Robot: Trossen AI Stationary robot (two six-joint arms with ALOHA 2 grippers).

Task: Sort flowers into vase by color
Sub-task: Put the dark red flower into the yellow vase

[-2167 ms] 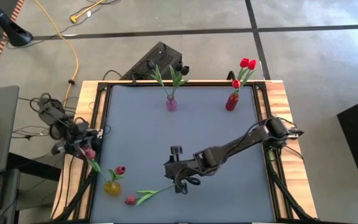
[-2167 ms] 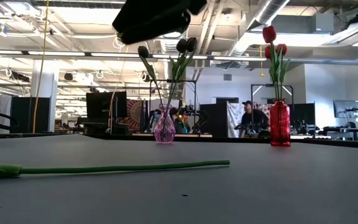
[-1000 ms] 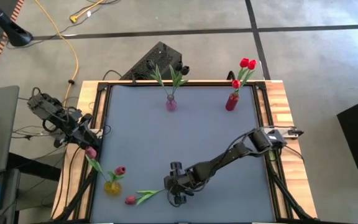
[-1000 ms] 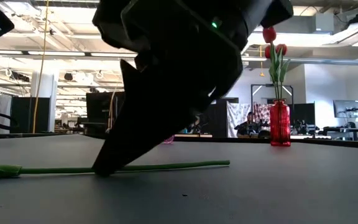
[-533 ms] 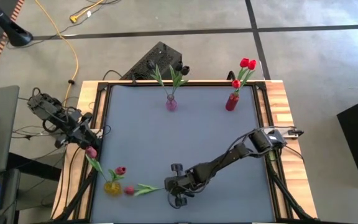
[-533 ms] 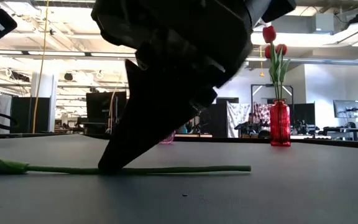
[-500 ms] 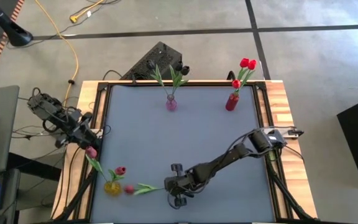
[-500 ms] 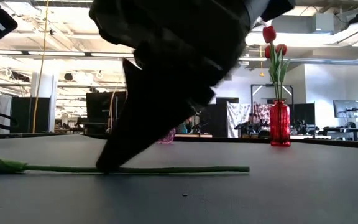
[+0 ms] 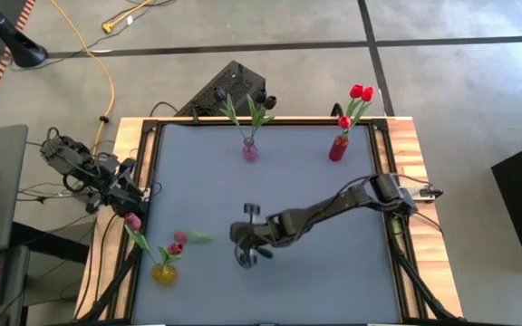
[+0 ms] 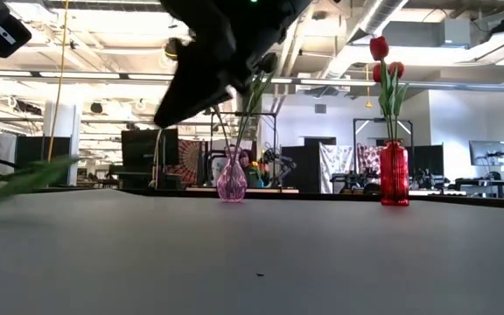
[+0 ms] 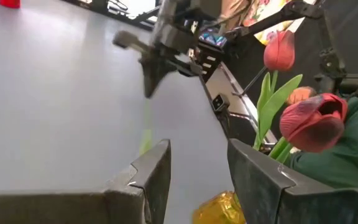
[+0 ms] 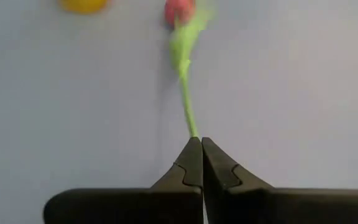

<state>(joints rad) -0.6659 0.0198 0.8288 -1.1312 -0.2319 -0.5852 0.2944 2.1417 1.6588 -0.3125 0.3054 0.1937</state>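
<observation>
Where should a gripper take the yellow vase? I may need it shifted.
Probably at the yellow vase's round body, coming in level from the open table side. Pink tulips and leaves stand out of its mouth, so a straight-down approach would crush them. It sits at the table's left edge, close to the left gripper.

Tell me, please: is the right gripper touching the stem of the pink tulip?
Touching. In the right wrist view the right gripper is shut on the green stem of the pink tulip, which runs straight out from its fingertips.
</observation>
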